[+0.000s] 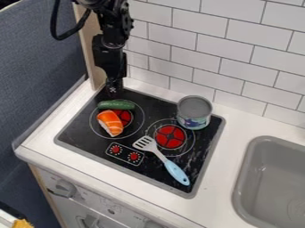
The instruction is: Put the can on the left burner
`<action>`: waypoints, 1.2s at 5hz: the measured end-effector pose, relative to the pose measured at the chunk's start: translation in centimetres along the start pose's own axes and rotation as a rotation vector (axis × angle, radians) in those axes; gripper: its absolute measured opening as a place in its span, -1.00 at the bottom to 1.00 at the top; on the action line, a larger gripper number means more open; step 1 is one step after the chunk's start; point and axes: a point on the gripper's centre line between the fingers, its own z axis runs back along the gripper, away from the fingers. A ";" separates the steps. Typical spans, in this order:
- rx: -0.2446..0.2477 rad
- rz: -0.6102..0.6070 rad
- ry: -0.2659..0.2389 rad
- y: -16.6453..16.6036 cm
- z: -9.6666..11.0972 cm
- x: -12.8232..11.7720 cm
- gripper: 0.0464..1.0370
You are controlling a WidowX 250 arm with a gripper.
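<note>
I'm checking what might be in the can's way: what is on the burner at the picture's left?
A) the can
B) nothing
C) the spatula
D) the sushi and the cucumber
D, since the sushi and the cucumber both lie over the left burner, while the can stands off to its right.

We found the cucumber [116, 105] and sushi [110, 123] obstructing the left burner [125, 117]; between them and the can [194, 112], room ran from the stovetop's [158, 106] back edge toward the spatula [159, 154].
</note>
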 end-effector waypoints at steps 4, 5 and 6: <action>-0.051 -0.136 0.076 3.6 3.3 -8.1 0.93; -0.052 -0.210 0.108 4.3 4.5 -11.6 0.93; -0.019 -0.264 0.180 6.0 4.3 -15.6 0.93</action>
